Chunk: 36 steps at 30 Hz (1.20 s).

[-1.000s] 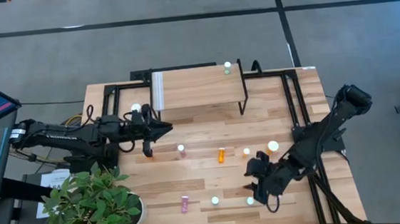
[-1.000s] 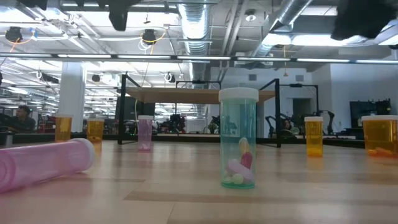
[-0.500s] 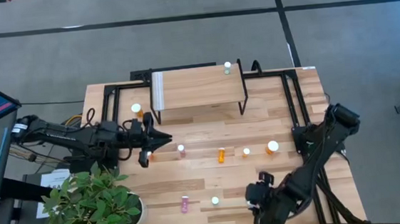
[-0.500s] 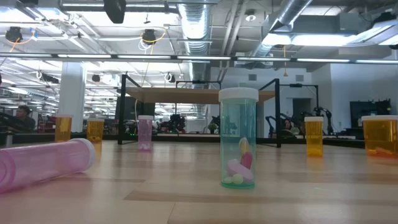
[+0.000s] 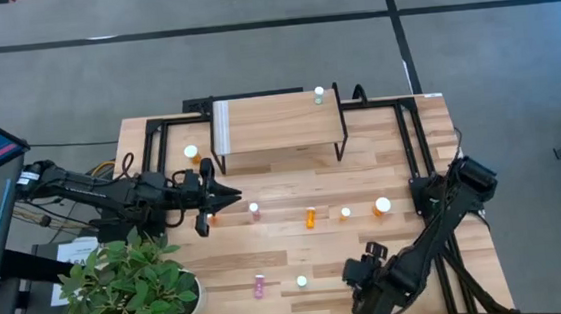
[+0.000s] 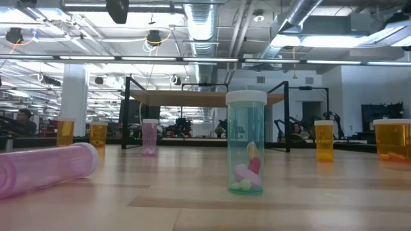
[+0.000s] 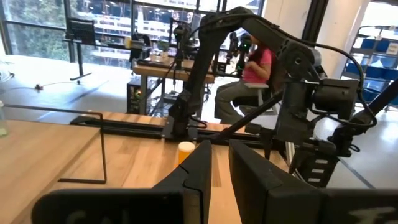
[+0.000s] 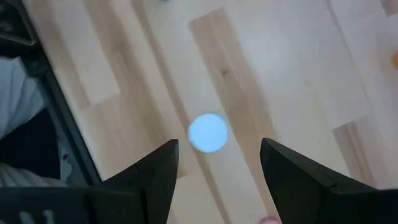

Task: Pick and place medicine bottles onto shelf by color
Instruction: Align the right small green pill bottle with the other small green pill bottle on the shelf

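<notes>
Since the earlier frame the right gripper (image 5: 366, 293) is retreating toward the near edge of the worktop (image 5: 298, 246) and is now hanging above a bottle there, while the left gripper (image 5: 225, 192) is easing back slightly from the shelf. In the right wrist view a white-capped bottle (image 8: 208, 132) is standing upright on the wood between the fingers (image 8: 158, 168) — they are standing wide apart, holding nothing. The step in hand appears to be the approach to this bottle: the arm should be descending straight, keeping the cap centred, and closing on the body below the cap so the bottle is not tipping.

The right arm is folding sharply, elbow out past the worktop's right edge, wrist pointing down. The left arm is stretching level across the left side, its fingers (image 7: 202, 171) nearly together and empty, aimed along the front of the shelf (image 5: 278, 123).

One pale green bottle (image 5: 319, 95) is already standing on the shelf's far right corner. The rest are scattered on the worktop: orange ones (image 5: 310, 216) in a row before the shelf, a pink bottle (image 5: 259, 285) lying on its side — and a green one (image 6: 246, 142) upright near it.
</notes>
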Tool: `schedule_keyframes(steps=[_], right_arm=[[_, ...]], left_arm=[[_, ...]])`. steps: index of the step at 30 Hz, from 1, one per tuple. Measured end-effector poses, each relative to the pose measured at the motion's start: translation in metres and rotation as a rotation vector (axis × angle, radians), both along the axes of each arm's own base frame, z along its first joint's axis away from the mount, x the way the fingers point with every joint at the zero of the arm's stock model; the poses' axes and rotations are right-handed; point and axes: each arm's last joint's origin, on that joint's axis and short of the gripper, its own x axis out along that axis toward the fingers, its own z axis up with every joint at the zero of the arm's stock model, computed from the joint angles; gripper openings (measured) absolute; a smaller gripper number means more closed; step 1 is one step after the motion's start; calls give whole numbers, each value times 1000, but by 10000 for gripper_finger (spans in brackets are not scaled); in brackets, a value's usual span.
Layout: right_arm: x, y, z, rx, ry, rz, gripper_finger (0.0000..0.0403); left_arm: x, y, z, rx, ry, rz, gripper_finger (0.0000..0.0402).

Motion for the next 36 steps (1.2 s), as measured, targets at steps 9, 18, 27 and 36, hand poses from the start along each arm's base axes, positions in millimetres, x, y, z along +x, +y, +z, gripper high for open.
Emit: schedule_keyframes(steps=[9, 18, 27, 36], right_arm=[[-1, -8, 2, -76, -6, 22, 249], [-16, -10, 5, -147, 39, -12, 249], [-47, -30, 11, -115, -139, -94, 236], [-72, -59, 10, 5, -247, -93, 200]], left_arm=[[0, 0, 0, 0, 0, 0, 44], [0, 0, 0, 0, 0, 0, 44], [0, 0, 1, 36, -11, 1, 44], [0, 0, 2, 49, -28, 2, 44]])
